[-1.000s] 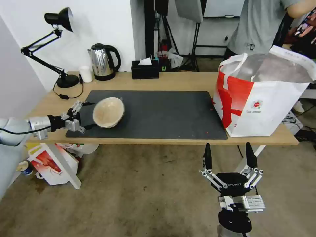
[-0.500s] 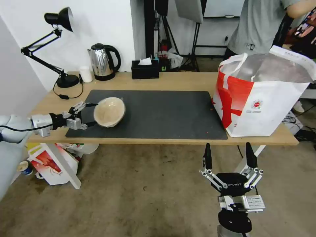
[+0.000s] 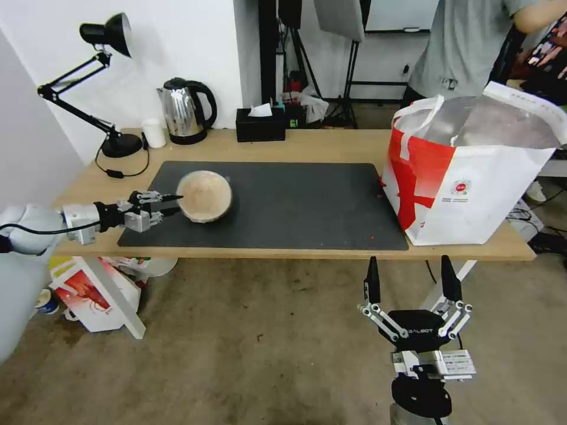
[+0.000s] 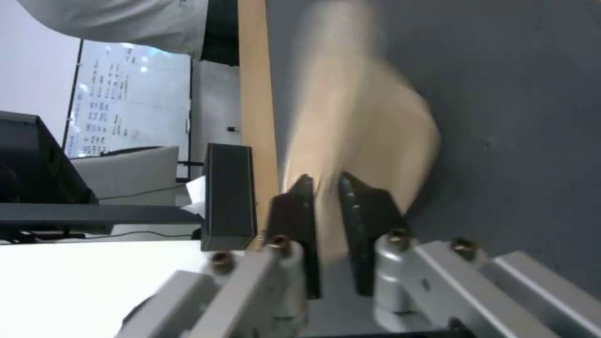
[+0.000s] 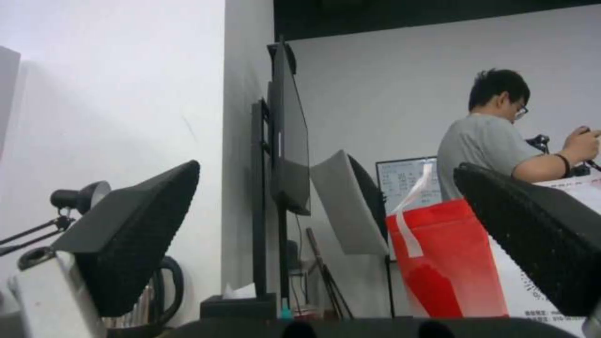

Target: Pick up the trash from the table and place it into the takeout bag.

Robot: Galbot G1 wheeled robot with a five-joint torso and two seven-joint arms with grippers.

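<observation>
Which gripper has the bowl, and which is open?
The left gripper is shut on the beige bowl's rim, over the mat. The right gripper is open, parked below the table edge.

table (image 3: 331,144) | mat (image 3: 295,200) | takeout bag (image 3: 472,195) | kettle (image 3: 184,112) | tissue box (image 3: 260,125) | lamp (image 3: 121,144)

Left gripper (image 3: 172,205): silver linkages, brass screws, black fingers, white arm, black cable. Right gripper (image 3: 409,281): black, textured pads, "GALBOT" lettering.
</observation>
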